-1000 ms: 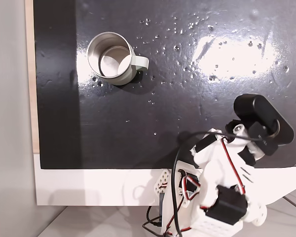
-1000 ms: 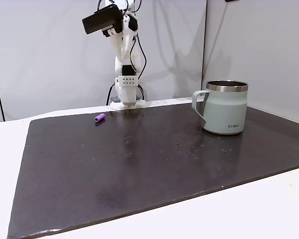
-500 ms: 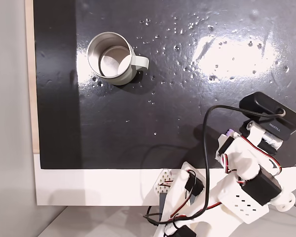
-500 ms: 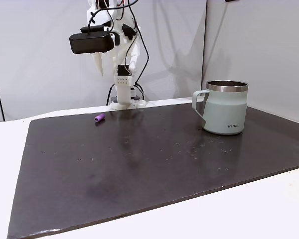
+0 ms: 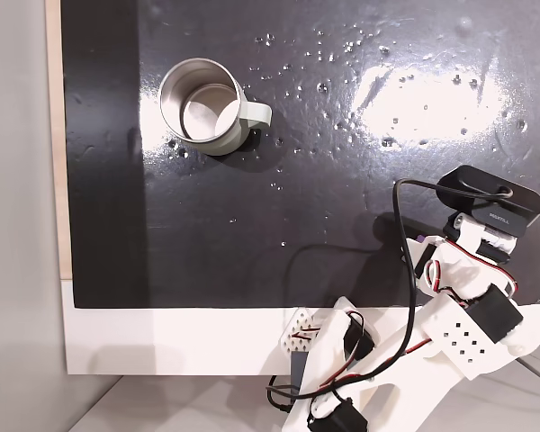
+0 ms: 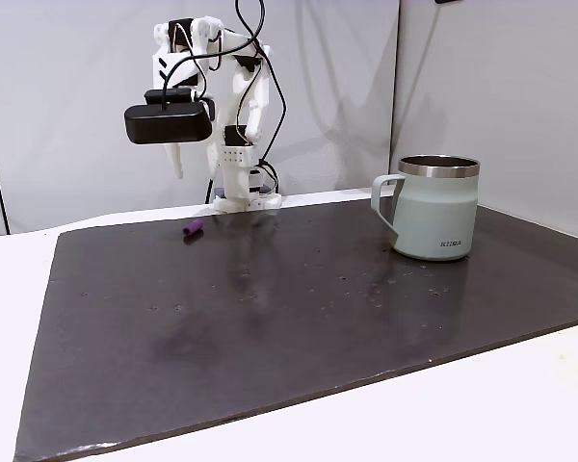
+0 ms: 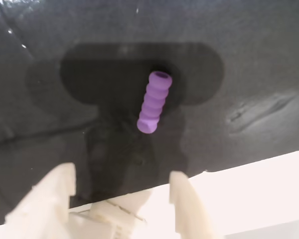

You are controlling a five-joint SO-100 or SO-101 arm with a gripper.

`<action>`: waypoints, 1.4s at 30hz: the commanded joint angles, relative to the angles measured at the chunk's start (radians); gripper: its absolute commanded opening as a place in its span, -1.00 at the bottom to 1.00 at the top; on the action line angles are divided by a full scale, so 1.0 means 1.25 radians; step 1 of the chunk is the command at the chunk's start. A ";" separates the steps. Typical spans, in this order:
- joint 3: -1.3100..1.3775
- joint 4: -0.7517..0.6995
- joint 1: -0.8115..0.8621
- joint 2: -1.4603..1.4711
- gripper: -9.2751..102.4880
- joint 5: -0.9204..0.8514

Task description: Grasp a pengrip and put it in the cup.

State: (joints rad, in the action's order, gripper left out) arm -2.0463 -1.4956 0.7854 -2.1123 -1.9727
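The purple ribbed pengrip (image 7: 155,102) lies on the black mat, just ahead of my gripper (image 7: 122,181) in the wrist view. Its white fingers (image 7: 182,191) stand apart with nothing between them, so it is open. In a fixed view from the side, the gripper (image 6: 179,168) hangs a short way above the mat, slightly left of the pengrip (image 6: 192,228). The silver mug-like cup (image 6: 433,207) stands far to the right. From above, the cup (image 5: 202,106) sits upright at the upper left, and its light bottom is bare.
The black mat (image 6: 318,318) is spotted with small droplets. Its white border (image 5: 162,337) runs along the edge near the arm's base (image 6: 241,197). The white gripper body mostly covers the fingers from above. Cables loop around the arm.
The arm has swung over toward the pengrip and lowered. The wrist camera now sits level and lower above the mat. Cup and pengrip have not moved.
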 commanded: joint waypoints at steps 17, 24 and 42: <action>-0.182 0.188 0.058 0.045 -0.36 -0.092; -0.206 0.245 0.060 0.075 -0.37 -0.118; -0.266 0.377 0.070 0.150 -0.41 -0.110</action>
State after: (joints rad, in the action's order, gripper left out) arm -2.3731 -1.0508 0.8667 -1.9221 -2.1246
